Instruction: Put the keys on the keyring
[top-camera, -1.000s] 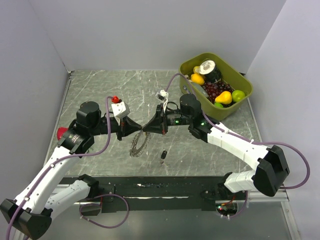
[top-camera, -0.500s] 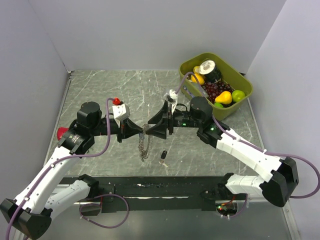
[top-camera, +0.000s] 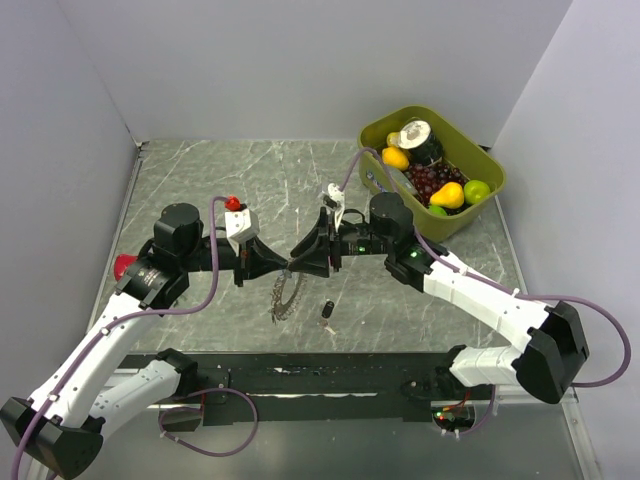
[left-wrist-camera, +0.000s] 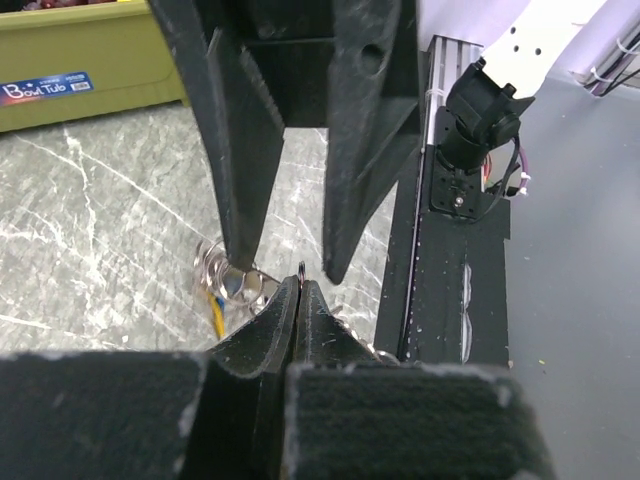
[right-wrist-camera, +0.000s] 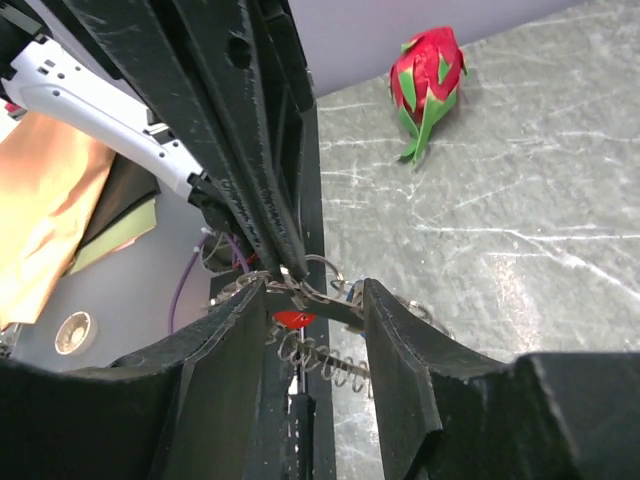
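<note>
My left gripper (top-camera: 284, 264) is shut on the thin wire of the keyring (top-camera: 284, 297), which hangs below it above the table. In the left wrist view the closed tips (left-wrist-camera: 301, 290) pinch the wire. My right gripper (top-camera: 302, 262) faces it tip to tip and is open. In the right wrist view (right-wrist-camera: 310, 320) its jaws stand on either side of the coiled keyring (right-wrist-camera: 325, 362), a red key (right-wrist-camera: 292, 319) and a black key (right-wrist-camera: 338, 310) hanging there. Another black key (top-camera: 327, 312) lies on the table below.
A green bin (top-camera: 462, 217) of toy fruit stands at the back right. A red dragon fruit toy (top-camera: 122, 266) lies at the left, and it also shows in the right wrist view (right-wrist-camera: 425, 85). A black rail (top-camera: 340, 375) runs along the near edge.
My right gripper drew back to the right, then came back in against the left gripper's tips. The hanging keyring swung from tilted to nearly straight down.
</note>
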